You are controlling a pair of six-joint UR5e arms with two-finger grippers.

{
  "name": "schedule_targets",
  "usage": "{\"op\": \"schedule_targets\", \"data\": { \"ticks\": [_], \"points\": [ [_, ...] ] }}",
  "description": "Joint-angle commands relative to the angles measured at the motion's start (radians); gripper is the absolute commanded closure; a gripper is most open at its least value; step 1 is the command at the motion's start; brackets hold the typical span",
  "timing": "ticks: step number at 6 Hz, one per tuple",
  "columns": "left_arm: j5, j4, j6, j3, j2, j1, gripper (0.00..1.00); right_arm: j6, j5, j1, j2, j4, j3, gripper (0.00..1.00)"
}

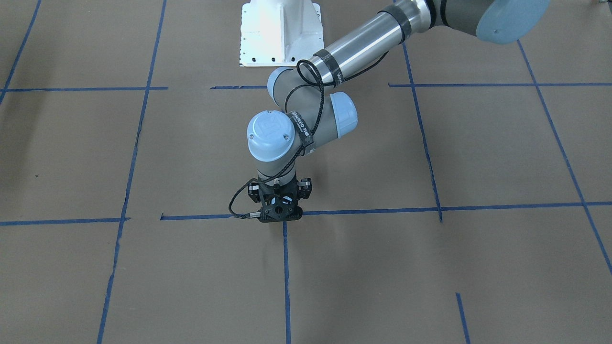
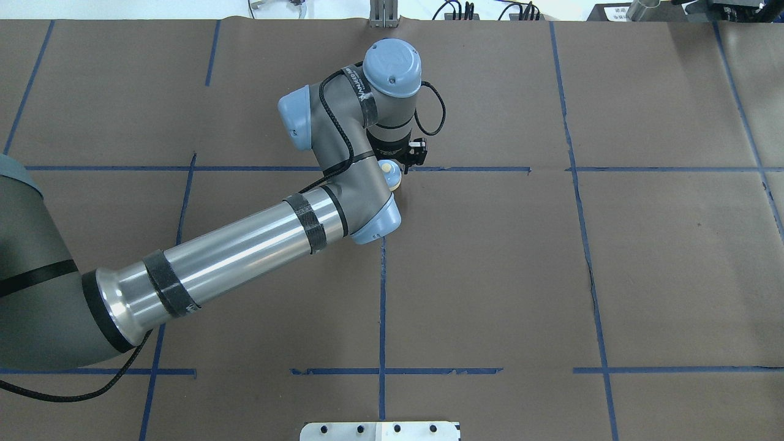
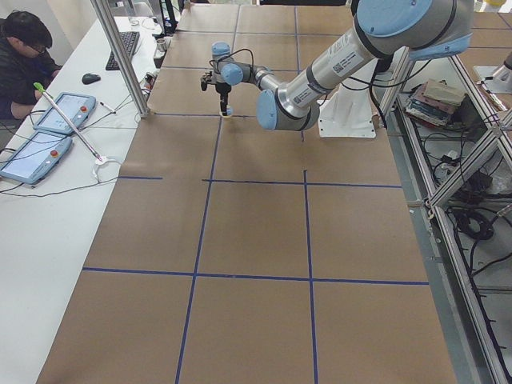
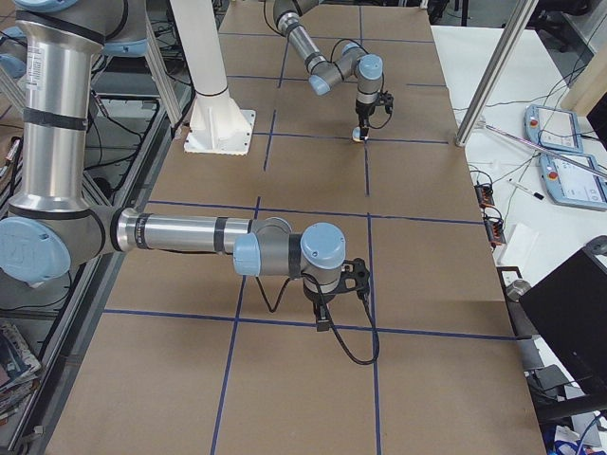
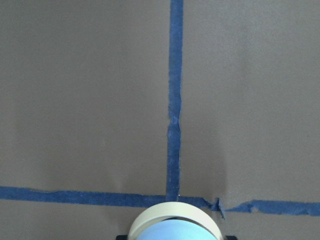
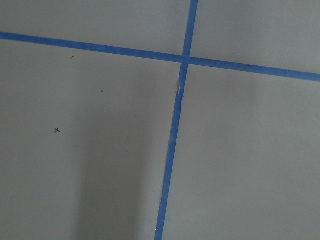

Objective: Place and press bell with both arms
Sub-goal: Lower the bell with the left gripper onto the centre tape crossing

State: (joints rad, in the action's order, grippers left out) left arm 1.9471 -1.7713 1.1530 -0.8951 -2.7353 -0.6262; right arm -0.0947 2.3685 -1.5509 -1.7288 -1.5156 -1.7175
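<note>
Small bell (image 5: 175, 230) shows light-blue dome ringed by cream base.

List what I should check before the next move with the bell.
1. Bell at the left gripper, by the tape crossing: ok.
2. Bell resting on the table: ok.
3. Left gripper's hold on the bell: cannot tell.
4. Right gripper well away from the bell: ok.
5. Right gripper open or shut: cannot tell.
6. Bell's top free for pressing: not ok, it seems; the left gripper stands right over it.
</note>
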Motion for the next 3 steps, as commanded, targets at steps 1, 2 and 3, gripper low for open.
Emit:
{"op": "schedule_targets", "data": {
  "ticks": [1,2,3],
  "points": [
    [0.006,0.003,0.001,-0.007,0.0,-0.016,0.0,0.0,-0.002,0.0,0.0,0.0,0.001,0.0],
    [0.059,0.013,-0.007,-0.028,0.005,-0.061,0.0,0.001,-0.002,0.0,0.0,0.0,0.001,0.0],
    [0.128,0.048,-0.021,-0.11,0.061,-0.11,0.0,0.0,0.0,0.0,0.0,0.0,-0.001,0.0]
  ]
}}
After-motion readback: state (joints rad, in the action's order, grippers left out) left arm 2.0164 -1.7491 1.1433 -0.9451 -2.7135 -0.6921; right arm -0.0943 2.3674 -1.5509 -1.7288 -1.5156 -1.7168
